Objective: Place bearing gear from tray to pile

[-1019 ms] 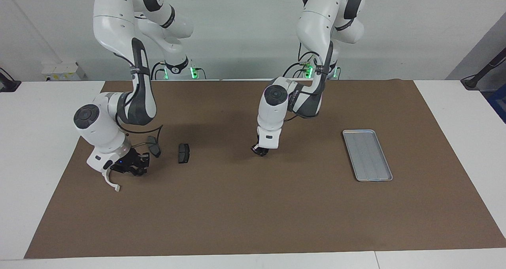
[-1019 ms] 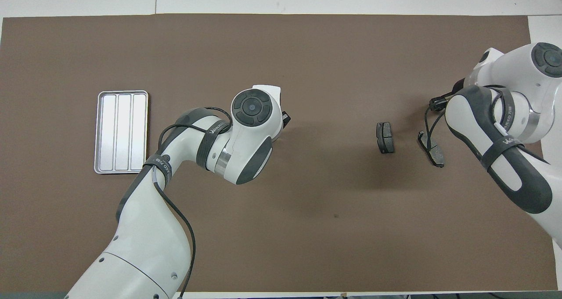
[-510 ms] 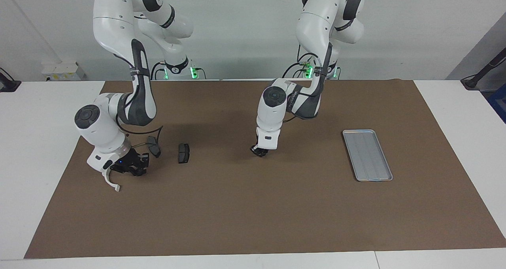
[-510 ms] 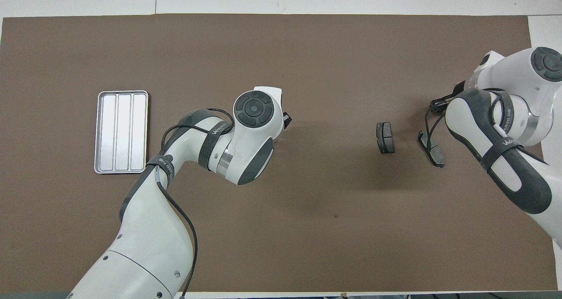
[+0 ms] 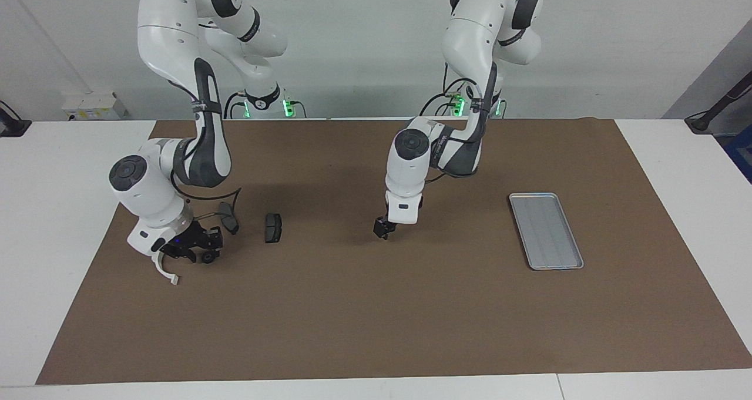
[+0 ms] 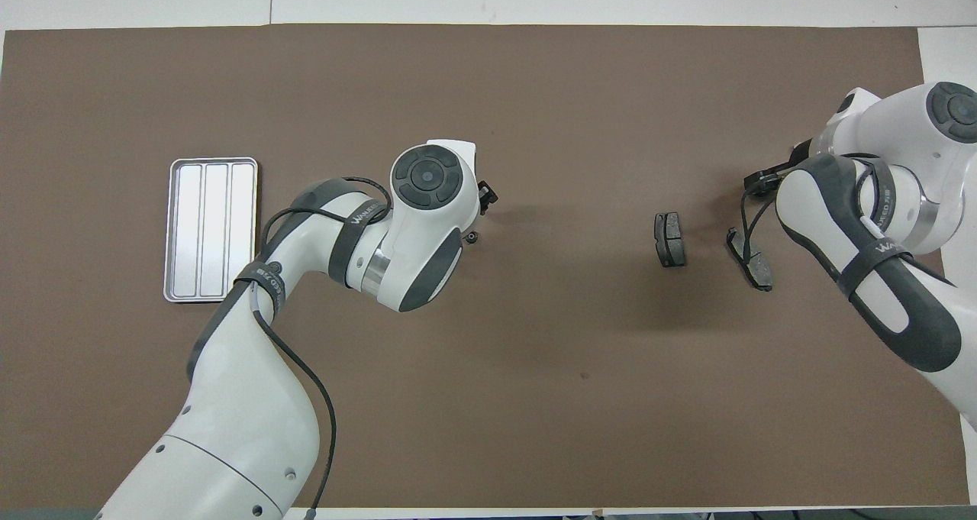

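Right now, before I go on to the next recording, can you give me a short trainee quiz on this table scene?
1. True or false: a part lies in the tray.
2. Which gripper is down beside the white bracket? A: the left gripper. B: the right gripper.
3. Fill in: the tray lies toward the ____ arm's end of the table.

Key: 1 false, the tray holds nothing. 2 B. 3 left.
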`<action>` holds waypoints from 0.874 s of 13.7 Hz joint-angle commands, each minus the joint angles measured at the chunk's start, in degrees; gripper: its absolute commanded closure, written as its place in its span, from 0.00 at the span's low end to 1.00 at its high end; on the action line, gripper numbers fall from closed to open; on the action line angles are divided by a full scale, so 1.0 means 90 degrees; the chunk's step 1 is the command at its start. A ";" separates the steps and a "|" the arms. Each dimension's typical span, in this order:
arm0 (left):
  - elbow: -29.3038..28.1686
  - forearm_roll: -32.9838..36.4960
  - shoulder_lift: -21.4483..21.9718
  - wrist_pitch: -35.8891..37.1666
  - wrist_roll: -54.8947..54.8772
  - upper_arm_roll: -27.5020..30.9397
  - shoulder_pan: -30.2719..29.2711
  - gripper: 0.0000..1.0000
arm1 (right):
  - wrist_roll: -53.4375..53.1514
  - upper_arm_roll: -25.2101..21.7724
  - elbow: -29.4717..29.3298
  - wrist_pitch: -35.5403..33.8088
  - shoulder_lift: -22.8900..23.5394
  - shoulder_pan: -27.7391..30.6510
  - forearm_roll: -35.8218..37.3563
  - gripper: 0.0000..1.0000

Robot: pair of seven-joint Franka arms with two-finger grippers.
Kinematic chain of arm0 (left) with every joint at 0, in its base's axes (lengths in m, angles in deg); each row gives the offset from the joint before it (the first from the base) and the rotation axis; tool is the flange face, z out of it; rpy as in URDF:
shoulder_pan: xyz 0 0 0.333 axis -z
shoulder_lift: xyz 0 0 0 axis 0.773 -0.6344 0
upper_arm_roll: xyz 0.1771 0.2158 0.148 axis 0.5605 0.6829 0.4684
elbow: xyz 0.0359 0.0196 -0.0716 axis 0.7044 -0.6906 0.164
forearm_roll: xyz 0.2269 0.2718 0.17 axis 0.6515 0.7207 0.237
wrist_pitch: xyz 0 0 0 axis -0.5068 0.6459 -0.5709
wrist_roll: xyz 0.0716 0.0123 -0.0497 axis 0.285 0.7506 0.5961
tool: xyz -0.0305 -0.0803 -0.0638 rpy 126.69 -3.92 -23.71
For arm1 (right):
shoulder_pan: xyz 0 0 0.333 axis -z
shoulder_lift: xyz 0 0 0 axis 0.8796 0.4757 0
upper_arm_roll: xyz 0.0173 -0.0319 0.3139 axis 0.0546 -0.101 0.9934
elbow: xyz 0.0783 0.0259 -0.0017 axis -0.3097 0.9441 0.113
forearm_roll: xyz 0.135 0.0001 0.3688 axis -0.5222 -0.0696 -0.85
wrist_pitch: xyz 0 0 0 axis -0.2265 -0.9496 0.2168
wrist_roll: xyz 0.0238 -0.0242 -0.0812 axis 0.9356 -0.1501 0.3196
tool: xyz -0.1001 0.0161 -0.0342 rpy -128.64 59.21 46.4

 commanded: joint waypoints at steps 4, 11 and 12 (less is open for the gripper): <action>-0.0108 0.0155 0.1235 0.1155 -0.0741 -0.0031 -0.1159 0.00 | -0.0715 0.0085 -0.0483 -0.0793 -0.0460 -0.0489 0.0078 0.00; -0.0099 0.0155 0.2154 0.2523 -0.2900 -0.0031 -0.2712 0.00 | -0.3593 0.0075 -0.1316 -0.1948 -0.0655 -0.2450 0.0439 0.00; -0.0108 0.0155 0.2242 0.2660 -0.3174 -0.0031 -0.2898 0.00 | -0.3907 0.0075 -0.1316 -0.1948 -0.0665 -0.2734 0.0440 0.00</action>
